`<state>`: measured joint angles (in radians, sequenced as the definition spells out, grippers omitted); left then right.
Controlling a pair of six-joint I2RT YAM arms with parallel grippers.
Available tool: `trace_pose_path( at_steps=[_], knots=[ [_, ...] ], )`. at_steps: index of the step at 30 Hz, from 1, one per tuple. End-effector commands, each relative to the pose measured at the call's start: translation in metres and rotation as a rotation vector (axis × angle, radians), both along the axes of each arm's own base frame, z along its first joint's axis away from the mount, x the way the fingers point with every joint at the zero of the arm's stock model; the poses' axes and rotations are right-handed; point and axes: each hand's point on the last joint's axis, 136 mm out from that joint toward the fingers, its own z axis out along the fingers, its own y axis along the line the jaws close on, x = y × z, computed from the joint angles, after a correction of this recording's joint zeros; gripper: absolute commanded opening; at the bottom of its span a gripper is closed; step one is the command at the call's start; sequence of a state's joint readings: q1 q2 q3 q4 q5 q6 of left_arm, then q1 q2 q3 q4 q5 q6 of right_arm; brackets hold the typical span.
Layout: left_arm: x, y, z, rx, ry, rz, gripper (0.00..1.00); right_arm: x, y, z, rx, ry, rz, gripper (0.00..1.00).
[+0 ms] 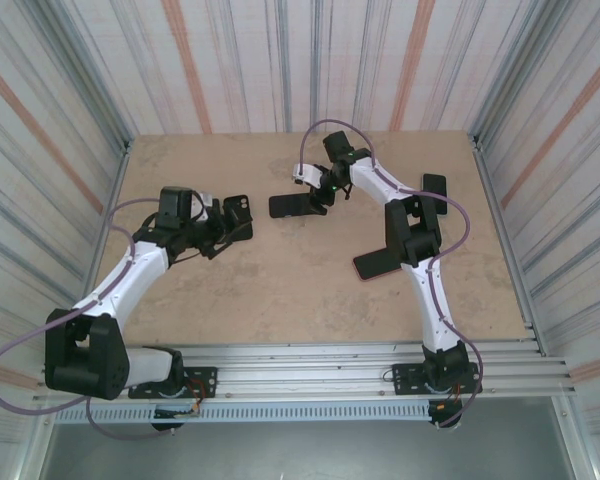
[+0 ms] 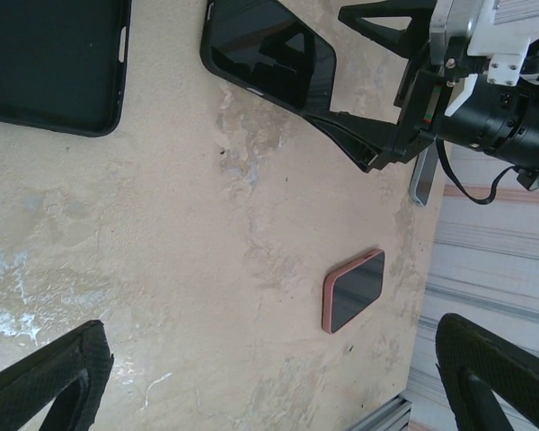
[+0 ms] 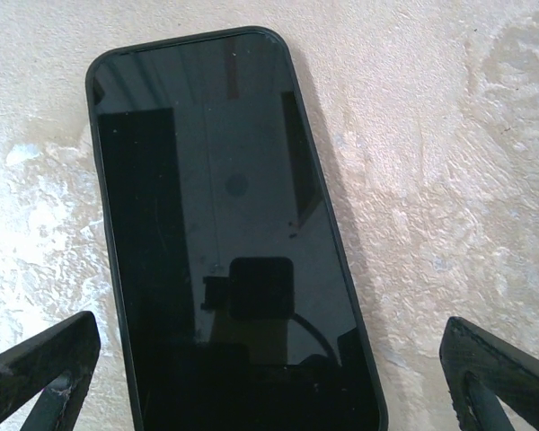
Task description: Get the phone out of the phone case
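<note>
Right claw [image 3: 269, 334] spread wide, hanging low over the phone [image 3: 234, 224] – it lies flat, screen up, in its dark phone case [image 3: 189, 38] on the worktop's far half. Left claw [image 2: 271, 334] spread too, holding nothing, near an empty black case [image 2: 45, 63]. Pink-cased phone [image 2: 353, 289] lies apart. Worktop [image 1: 300, 290] beige, mottled, rough – corrugated white walls [image 1: 230, 60] with orange stripes on three sides.

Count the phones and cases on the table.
4: empty case at left gripper, black phone under right gripper, pink-cased phone mid-right, dark slab far right. Others may be hidden.
</note>
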<state>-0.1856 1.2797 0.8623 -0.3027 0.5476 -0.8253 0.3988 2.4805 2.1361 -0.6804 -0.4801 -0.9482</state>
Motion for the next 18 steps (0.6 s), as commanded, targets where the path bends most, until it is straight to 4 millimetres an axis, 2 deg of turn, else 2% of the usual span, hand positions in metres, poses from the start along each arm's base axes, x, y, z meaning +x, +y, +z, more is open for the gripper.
trace_pose_path(
  at_steps=[1, 12, 18],
  knots=[
    [-0.001, 0.001, 0.011, 0.014, -0.023, 0.001, 0.96, -0.009, 0.001, -0.010, -0.015, 0.034, 0.042, 0.99],
    [-0.006, 0.000, 0.007, 0.019, -0.013, -0.021, 0.97, -0.028, 0.004, -0.030, -0.116, 0.053, 0.099, 1.00],
    [-0.009, -0.001, 0.007, 0.019, -0.011, -0.038, 0.97, -0.037, 0.013, -0.026, -0.134, 0.049, 0.116, 0.99]
  ],
)
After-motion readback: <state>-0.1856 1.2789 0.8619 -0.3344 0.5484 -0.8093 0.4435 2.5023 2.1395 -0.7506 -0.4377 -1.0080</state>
